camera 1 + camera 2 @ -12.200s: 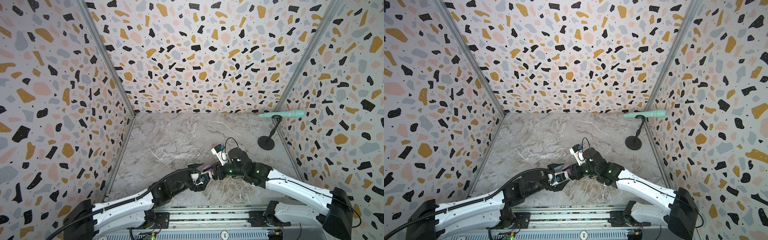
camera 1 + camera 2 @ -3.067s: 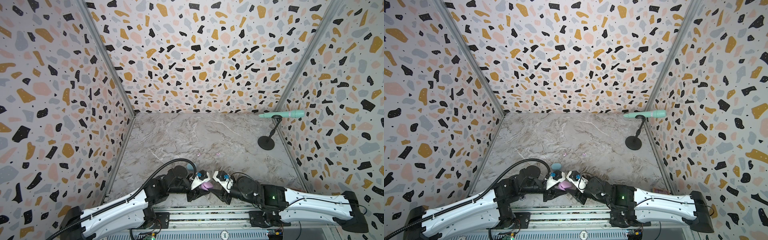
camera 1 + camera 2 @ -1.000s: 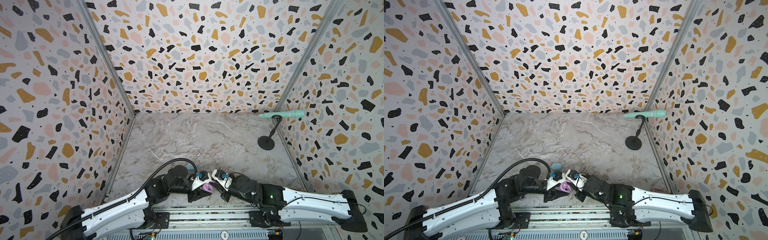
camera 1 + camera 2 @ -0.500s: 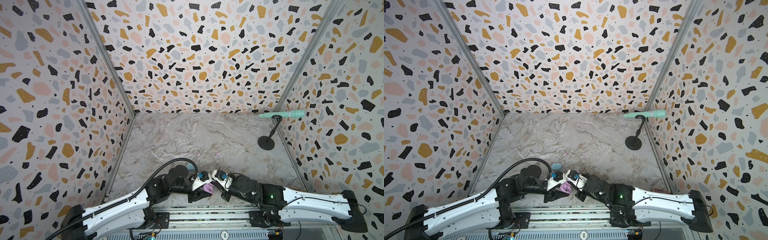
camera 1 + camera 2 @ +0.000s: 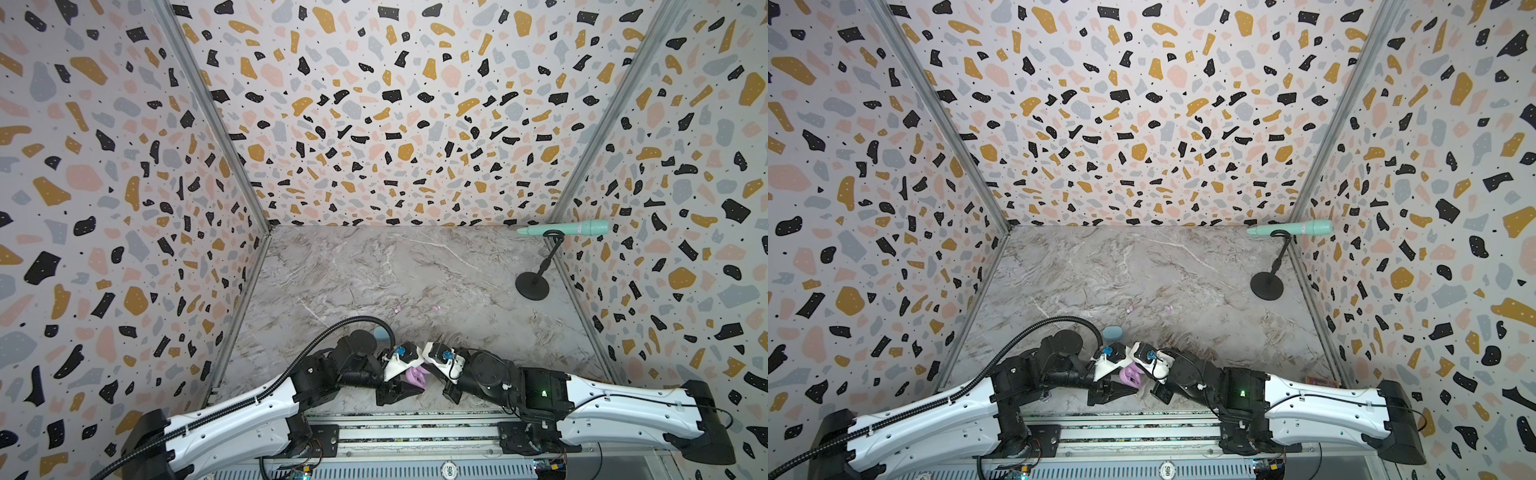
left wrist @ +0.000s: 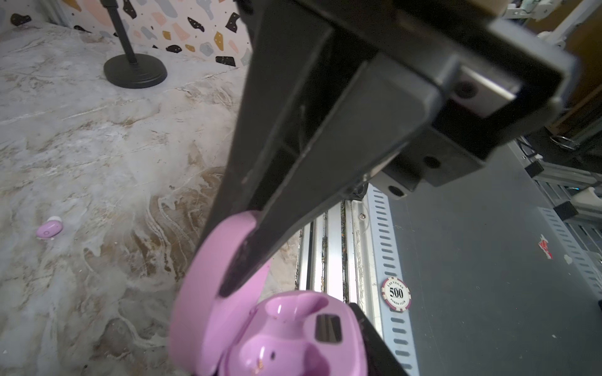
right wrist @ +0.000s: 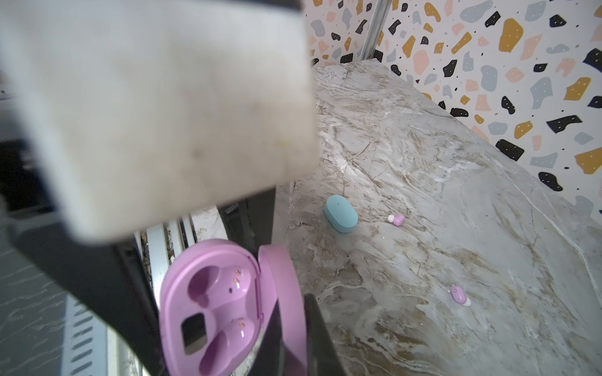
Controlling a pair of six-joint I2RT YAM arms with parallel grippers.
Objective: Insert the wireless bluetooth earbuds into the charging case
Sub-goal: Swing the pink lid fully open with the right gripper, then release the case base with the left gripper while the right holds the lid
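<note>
Right wrist view | your right claw clenches open pink charging case; left claw: cannot tell | wells empty, pink earbuds well apart from claws, none inserted.

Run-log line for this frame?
pink case open, both slots empty; right fingers pinch its lid; two pink earbuds loose on table; blue case closed

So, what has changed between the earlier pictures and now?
The left gripper and the right gripper drew back from mid-table to the near edge, with the lilac oval plastic charging case between them. Its lid, closed earlier, now stands open. The two small glossy pink earbuds, the pale blue oval case and the mint-green microphone stayed put.
</note>
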